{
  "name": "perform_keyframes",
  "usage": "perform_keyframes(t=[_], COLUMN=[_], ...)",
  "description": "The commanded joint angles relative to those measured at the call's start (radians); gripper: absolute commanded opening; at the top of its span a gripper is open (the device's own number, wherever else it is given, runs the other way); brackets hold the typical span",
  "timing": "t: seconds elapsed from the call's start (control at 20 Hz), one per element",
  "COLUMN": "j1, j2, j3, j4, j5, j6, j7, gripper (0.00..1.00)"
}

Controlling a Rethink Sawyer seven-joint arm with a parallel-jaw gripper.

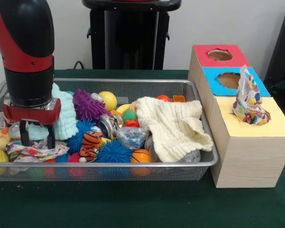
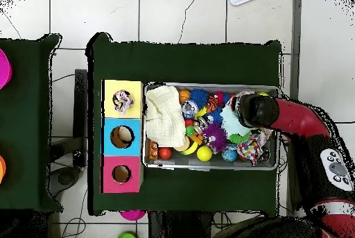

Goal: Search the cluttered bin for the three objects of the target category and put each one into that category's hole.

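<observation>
The wire mesh bin (image 1: 133,164) is full of toys and cloths; it also shows in the overhead view (image 2: 211,166). My gripper (image 1: 38,137) is open at the bin's left end, its fingertips (image 1: 51,141) just above a printed fabric piece (image 1: 35,152) lying at the front left. One printed piece (image 1: 249,102) sticks up out of the yellow-faced hole (image 1: 266,122), also seen from overhead (image 2: 123,100). Another printed piece (image 2: 251,150) lies beside my arm (image 2: 291,117), which hides the gripper from above.
A mint-green waffle cloth (image 1: 65,116) lies right behind the gripper. A cream waffle cloth (image 1: 173,126) covers the bin's right part. Spiky balls, a tiger toy (image 1: 91,142) and a yellow ball (image 1: 108,99) fill the middle. Blue-faced (image 1: 229,80) and red-faced (image 1: 220,54) holes stand behind the yellow one.
</observation>
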Motion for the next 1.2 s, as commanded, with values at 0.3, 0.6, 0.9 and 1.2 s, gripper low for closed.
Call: perform_keyframes(t=[0.3, 0.6, 0.9, 1.2], j1=[0.014, 0.020, 0.026, 0.041], j2=[0.027, 0.053, 0.086, 0.091], j3=[0.058, 0.048, 0.039, 0.017], j4=[0.081, 0.071, 0.057, 0.050], j5=[-0.064, -0.087, -0.113, -0.118], j6=[-0.021, -0.064, -0.113, -0.152], j7=[-0.076, -0.054, -0.047, -0.031], gripper=[1.00, 1.00, 1.00, 0.00])
